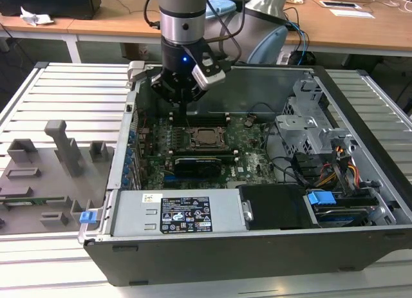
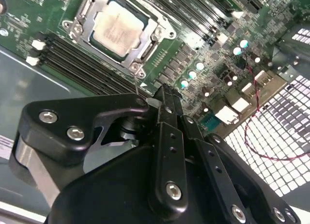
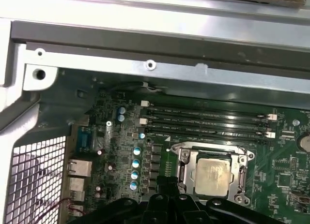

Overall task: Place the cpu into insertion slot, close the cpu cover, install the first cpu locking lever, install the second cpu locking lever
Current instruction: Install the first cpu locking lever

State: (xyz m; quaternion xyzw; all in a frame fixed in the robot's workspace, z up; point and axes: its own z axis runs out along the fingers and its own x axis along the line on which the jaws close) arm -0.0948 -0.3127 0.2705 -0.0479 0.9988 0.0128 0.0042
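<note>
Nearest you in the exterior view, the power supply (image 1: 183,214) lies along the front wall of the computer case (image 1: 257,262). The green motherboard (image 1: 248,158) lies just beyond it. At the board's middle the cpu (image 1: 207,137) already sits flat in the insertion slot (image 3: 184,155), square to the rim, so you can count that step done. In both wrist views the cpu cover (image 2: 147,39) looks folded down, framing the chip, so that step reads as done too.

The levers are harder to call. In the second wrist view a thin bar (image 2: 136,83) stands up from the socket's corner. You may take it for a locking lever not yet latched, though I cannot be sure.

Farther back, the gripper (image 1: 185,111) hovers over the memory slots. Its jaws are drawn together with nothing between them.
</note>
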